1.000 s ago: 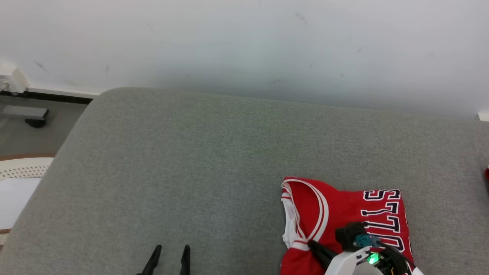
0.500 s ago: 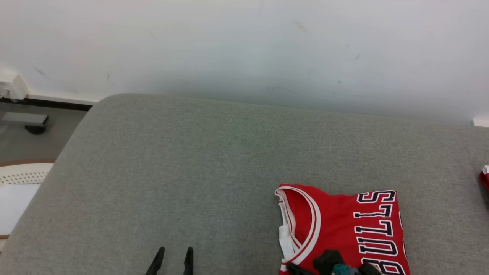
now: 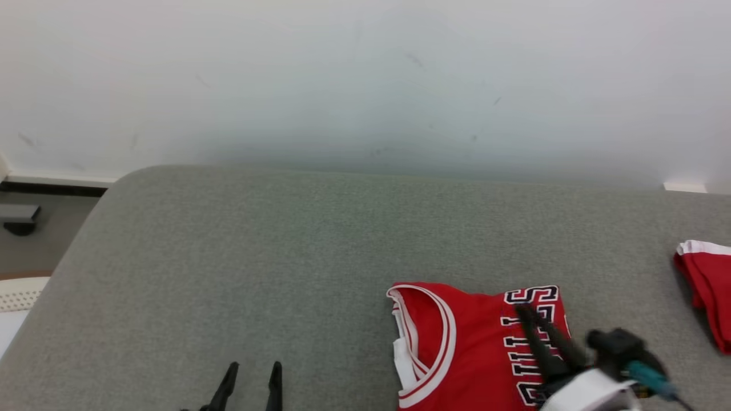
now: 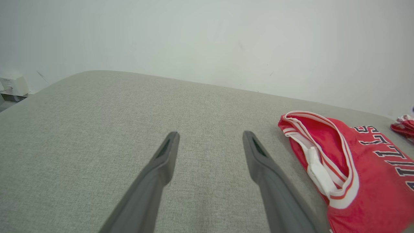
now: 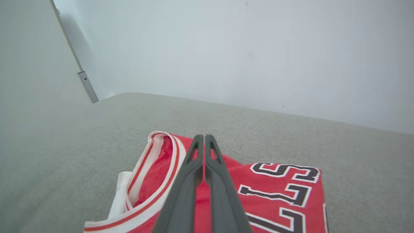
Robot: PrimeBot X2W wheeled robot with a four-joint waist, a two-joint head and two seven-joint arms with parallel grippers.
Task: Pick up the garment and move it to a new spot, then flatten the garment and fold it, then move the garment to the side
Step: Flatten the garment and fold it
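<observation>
One folded red jersey (image 3: 457, 348) lies on a grey cushion (image 3: 285, 257), collar toward our left, lettering running away from us. Our right gripper (image 5: 203, 138) — fingers pressed together, empty — is over the lettering; our left gripper (image 3: 254, 368), fingers apart, is off the collar side. A second red garment (image 3: 705, 279) lies far right.

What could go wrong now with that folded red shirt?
The shut right fingers hang over the folded jersey, above its lettering; dragging them sideways could rumple the fold. Another red garment lies farther right on the grey cushion, so a push that way might run the two together.
</observation>
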